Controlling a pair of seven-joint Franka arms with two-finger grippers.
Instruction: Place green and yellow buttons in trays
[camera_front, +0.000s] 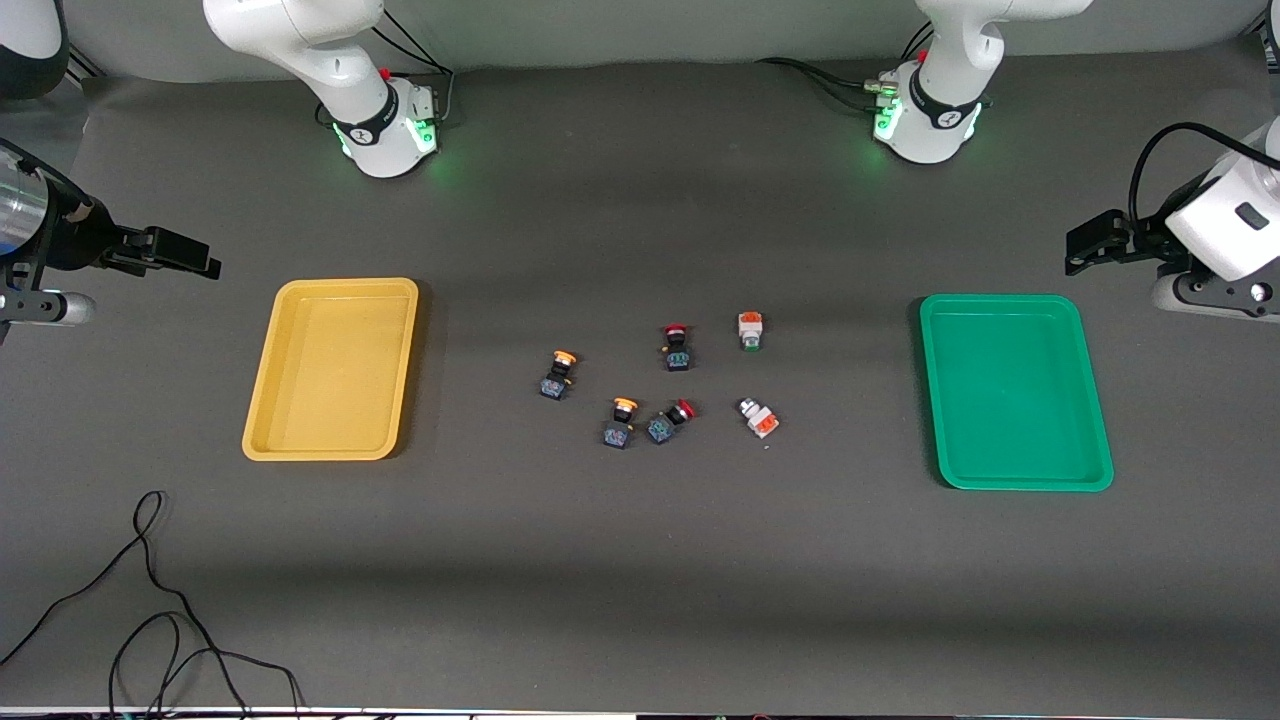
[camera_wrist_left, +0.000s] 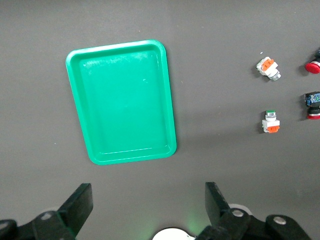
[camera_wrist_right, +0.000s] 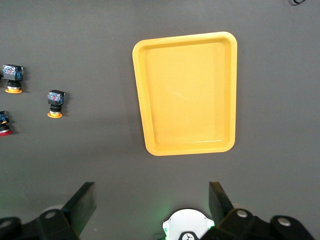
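We see six small push-button switches lying loose in the middle of the dark grey table (camera_front: 640, 580), between the two trays. One yellow-capped button (camera_front: 558, 374) lies toward the right arm's end of the cluster, and a second yellow-capped button (camera_front: 620, 422) lies nearer the front camera, just beside a red-capped switch (camera_front: 670, 421) that lies tilted on its side. Another red-capped switch (camera_front: 677, 347) lies farther from the camera. Toward the left arm's end, one white-bodied green button (camera_front: 750, 330) lies with its green head pointing at the camera, and the other white-bodied button, with a white head, lies nearer the camera, turned at an angle. None of them touches a tray.

The yellow tray (camera_front: 262, 400) lies at the right arm's end of the table and the green tray (camera_front: 1095, 400) at the left arm's end; we see nothing in either.

The left gripper (camera_wrist_left: 147, 205) hangs in the air near the green tray with its fingers (camera_wrist_left: 80, 202) spread wide apart, holding nothing. The right gripper (camera_wrist_right: 152, 205) hangs near the yellow tray, fingers (camera_wrist_right: 82, 202) likewise wide apart and holding nothing.

We can read no writing on the switches or trays. A black cable (camera_front: 150, 600) loops across the table near the front camera.
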